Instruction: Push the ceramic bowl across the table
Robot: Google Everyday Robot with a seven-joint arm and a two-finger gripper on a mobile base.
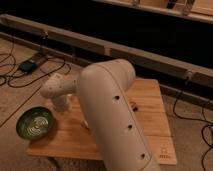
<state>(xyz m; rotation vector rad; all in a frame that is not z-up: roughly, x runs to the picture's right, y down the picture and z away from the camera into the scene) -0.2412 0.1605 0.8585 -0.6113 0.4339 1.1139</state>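
The green ceramic bowl (35, 123) with a pale patterned inside sits at the left front corner of the wooden table (150, 112). My arm's big white link fills the middle of the camera view and hides much of the table top. My gripper (62, 105) hangs below the white wrist, just right of and behind the bowl, close to its rim. I cannot tell whether it touches the bowl.
A small white object (86, 122) lies on the table beside my arm. A small dark object (134, 105) lies further right. Black cables and a power brick (27, 65) lie on the floor to the left. A long dark bench runs behind the table.
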